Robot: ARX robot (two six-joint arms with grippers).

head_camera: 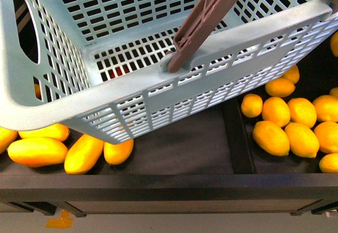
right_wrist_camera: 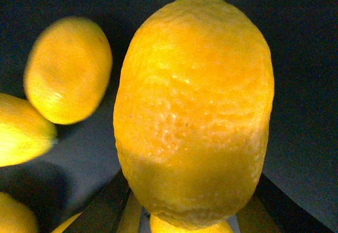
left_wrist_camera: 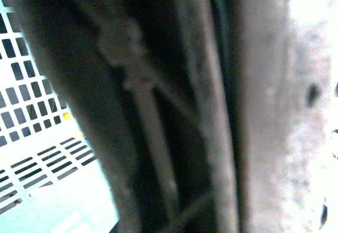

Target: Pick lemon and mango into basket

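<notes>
The basket [head_camera: 63, 109] fills the upper part of the front view. It is tilted, with its near corner low at the left, and its brown handle [head_camera: 203, 21] rises toward the top of the frame. A small dark red patch shows through the slots left of centre. I cannot tell whether it lies inside the basket or beyond it.

Below the basket's lower left edge, several long yellow fruits [head_camera: 37, 151] lie on the dark tabletop [head_camera: 179, 148]. A heap of lemons [head_camera: 288, 130] sits at the right, beyond a dark divider [head_camera: 237, 132].

The left wrist view is a blurred close-up. Teal lattice is at its left edge and brown, handle-like bars run down the middle. The left tool cannot be made out there, so I cannot tell how it stands.

In the right wrist view one lemon [right_wrist_camera: 194, 111] fills the centre, close to the lens. The right tool [right_wrist_camera: 193, 212] appears to pinch it, with dark fingers [right_wrist_camera: 108, 209] showing at either side of its lower end. Other lemons lie blurred at the left of that frame.
</notes>
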